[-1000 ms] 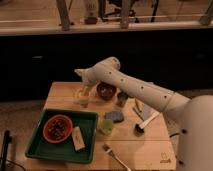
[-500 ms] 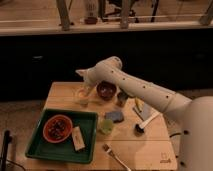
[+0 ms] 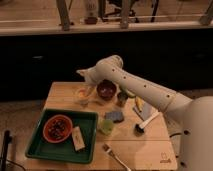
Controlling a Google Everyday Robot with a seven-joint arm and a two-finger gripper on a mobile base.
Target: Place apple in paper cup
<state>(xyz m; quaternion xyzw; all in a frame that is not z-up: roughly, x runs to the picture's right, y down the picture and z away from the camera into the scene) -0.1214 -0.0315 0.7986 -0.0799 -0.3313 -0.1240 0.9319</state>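
Note:
The paper cup [image 3: 83, 98] is short and see-through and stands on the wooden table [image 3: 150, 145], left of a dark red bowl [image 3: 106, 89]. An orange-yellow patch that looks like the apple [image 3: 82, 92] shows at the cup's mouth. My gripper [image 3: 86, 86] points down at a slant, well above the cup, at the end of the white arm [image 3: 135, 85] that reaches in from the right. The apple is not held and rests in the cup.
A small dark grey cup [image 3: 121, 97] and an elongated yellow piece [image 3: 138, 103] lie right of the bowl. A translucent green cup [image 3: 105, 126], a grey-blue sponge [image 3: 115, 116], a brush [image 3: 145, 122] and a fork [image 3: 113, 153] lie nearer. A green tray [image 3: 35, 145] holds an orange-red bowl [image 3: 57, 128].
The arm's bend has barely shifted. The gripper stays over the paper cup.

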